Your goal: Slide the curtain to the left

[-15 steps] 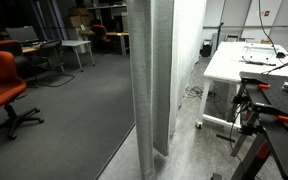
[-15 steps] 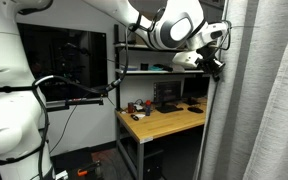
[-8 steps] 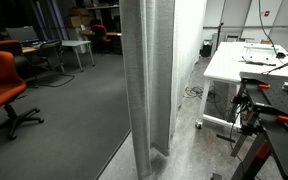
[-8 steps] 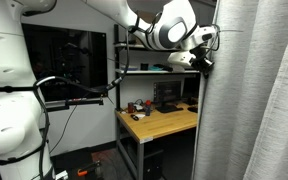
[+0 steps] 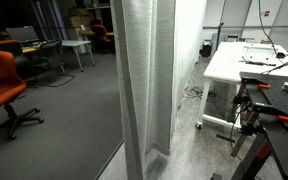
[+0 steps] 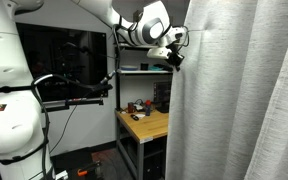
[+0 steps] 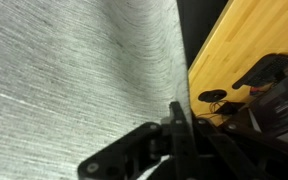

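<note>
Gripper (image 6: 174,57) is high up at the free edge of the curtain (image 6: 239,100). In the wrist view its fingers (image 7: 180,128) look clenched on that edge. The grip is high, likely so the pull runs near the rail and the fabric doesn't just swing. The curtain hangs floor-length in both exterior views and hides one end of the wooden desk (image 6: 144,125); only the end with the front corner by the shelf post shows. It is partly drawn, so the slide looks underway. Risk: thin fabric slipping from the pinch.
</note>
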